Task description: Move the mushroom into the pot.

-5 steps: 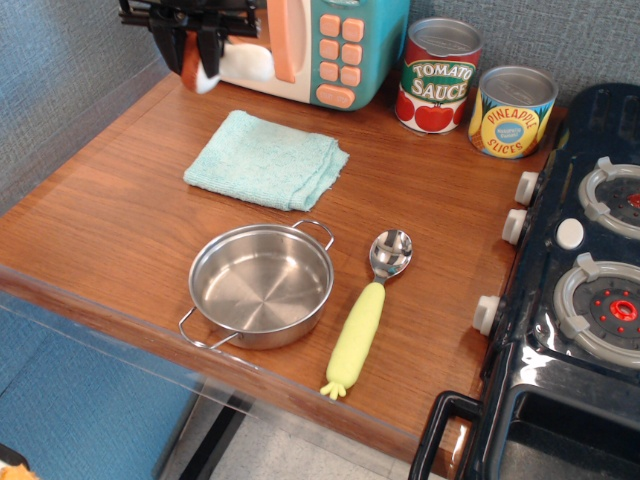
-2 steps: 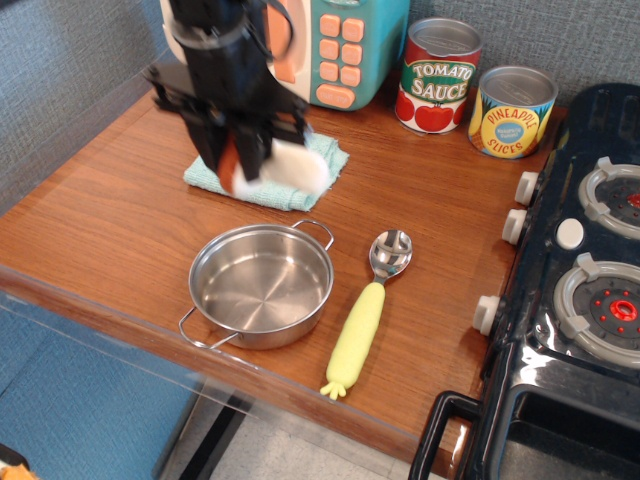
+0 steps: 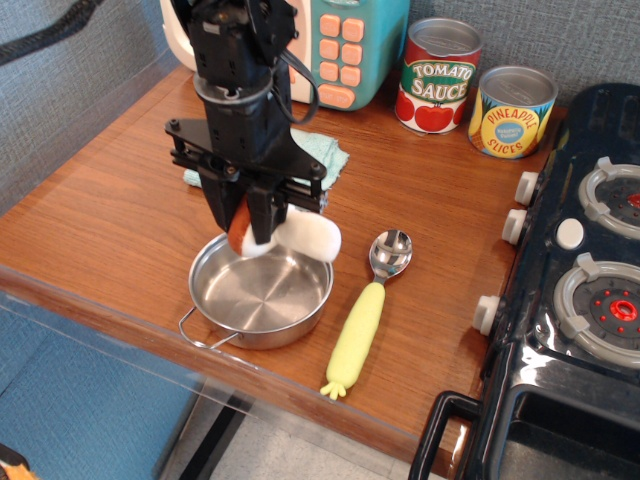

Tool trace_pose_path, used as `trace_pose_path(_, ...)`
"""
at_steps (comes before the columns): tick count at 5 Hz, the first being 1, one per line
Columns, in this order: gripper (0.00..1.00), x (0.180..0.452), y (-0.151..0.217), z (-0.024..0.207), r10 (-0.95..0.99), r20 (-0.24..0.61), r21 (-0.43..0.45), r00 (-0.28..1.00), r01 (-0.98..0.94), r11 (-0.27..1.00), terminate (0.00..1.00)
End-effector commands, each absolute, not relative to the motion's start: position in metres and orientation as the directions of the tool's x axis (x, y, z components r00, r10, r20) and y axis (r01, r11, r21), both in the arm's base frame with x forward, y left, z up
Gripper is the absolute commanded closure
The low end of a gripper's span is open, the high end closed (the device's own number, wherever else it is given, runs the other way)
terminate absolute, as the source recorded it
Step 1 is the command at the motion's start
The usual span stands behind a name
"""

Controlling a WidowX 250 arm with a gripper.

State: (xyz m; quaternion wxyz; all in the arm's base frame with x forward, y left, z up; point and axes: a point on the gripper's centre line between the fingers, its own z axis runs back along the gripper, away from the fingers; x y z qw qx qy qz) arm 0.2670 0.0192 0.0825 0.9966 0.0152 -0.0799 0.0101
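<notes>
My black gripper (image 3: 246, 228) points straight down over the far rim of the pot (image 3: 262, 293). It is shut on the mushroom (image 3: 285, 236), whose reddish-brown cap sits between the fingers while the thick white stem sticks out to the right. The mushroom hangs just above the pot's far edge. The pot is a shallow shiny steel pan with two wire loop handles, and its inside holds nothing.
A yellow-handled steel spoon (image 3: 366, 311) lies right of the pot. A light blue cloth (image 3: 322, 152) lies behind the gripper, mostly hidden. A toy microwave (image 3: 335, 48), a tomato sauce can (image 3: 439, 75) and a pineapple can (image 3: 512, 111) stand at the back. A toy stove (image 3: 585, 290) is on the right.
The gripper has come down and forward from the back left by the microwave, over the cloth, to just above the pot's far rim, carrying the mushroom throughout.
</notes>
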Motion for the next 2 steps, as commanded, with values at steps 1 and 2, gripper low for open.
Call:
trace_pose_path(1, 0.00, 0.2663, 0.0232, 0.0996, -0.025, 0.154, 0.092, 0.988, 0.010, 0.996, 0.00)
trace_pose_path(2, 0.00, 0.2702, 0.0256, 0.1092, -0.023, 0.152, 0.096, 0.988, 0.009, 0.995, 0.00)
